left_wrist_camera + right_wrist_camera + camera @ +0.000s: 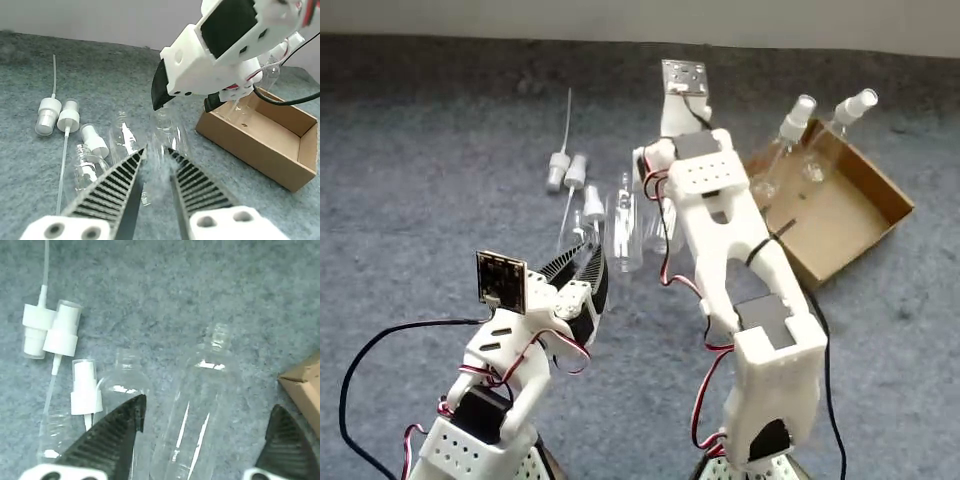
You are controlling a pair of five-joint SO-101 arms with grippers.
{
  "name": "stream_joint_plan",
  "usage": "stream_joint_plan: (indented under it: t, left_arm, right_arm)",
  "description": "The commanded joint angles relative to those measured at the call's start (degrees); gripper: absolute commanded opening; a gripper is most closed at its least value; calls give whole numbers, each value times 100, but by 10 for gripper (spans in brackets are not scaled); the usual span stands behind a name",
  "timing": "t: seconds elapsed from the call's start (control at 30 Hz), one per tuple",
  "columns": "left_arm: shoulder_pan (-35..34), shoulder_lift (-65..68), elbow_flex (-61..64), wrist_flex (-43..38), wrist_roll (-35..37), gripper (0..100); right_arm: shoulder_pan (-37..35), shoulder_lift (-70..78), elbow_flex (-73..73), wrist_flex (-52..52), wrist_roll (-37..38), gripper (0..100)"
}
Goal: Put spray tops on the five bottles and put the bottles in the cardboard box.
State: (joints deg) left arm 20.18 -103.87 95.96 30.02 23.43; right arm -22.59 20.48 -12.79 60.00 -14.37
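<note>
Looks down on a grey carpeted table (440, 120). Counts five clear plastic bottles in all. Finds three uncapped bottles (623, 225) lying side by side at the centre, necks toward 12 o'clock. Finds two capped bottles (782, 150), white sprayers on, leaning upright in the cardboard box (840, 215) at 2 o'clock.

Counts three loose spray tops (557, 168), white, with thin dip tubes, at 10 o'clock from the lying bottles. Places two of them touching as a pair. Places the third top (592, 205) nearer, against the neck of the outermost lying bottle.

Shows the left gripper (156, 150) at 7 o'clock, low over the carpet. Gives its ribbed black jaws as parted by a narrow gap, gripping nothing, tips aimed at the lying bottles.

Shows the right gripper (206, 410) at the centre, above the lying bottles. Gives its jaws as spread wide, with one open-necked bottle (197, 400) between them and nothing clamped. Cannot tell whether either jaw touches it.
</note>
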Motion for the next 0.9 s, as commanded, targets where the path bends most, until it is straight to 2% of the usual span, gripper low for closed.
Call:
stream_joint_plan:
  t: [0.0, 0.3, 0.63, 0.7, 0.87]
  left_arm:
    - [-13, -57, 110, 9, 9, 5]
    - [-13, -48, 110, 18, 9, 5]
    - [-13, -48, 110, 18, 9, 5]
    - [-13, -48, 110, 18, 9, 5]
    - [-13, -48, 110, 18, 9, 5]
  right_arm:
    - [-22, -110, 233, -611, -62, 332]
    - [40, -101, 1112, -1631, -26, 332]
    - [295, -110, 1859, -1684, -9, 330]
    - [312, -119, 1974, -1684, -9, 300]
    - [418, -145, 2053, -1684, -9, 114]
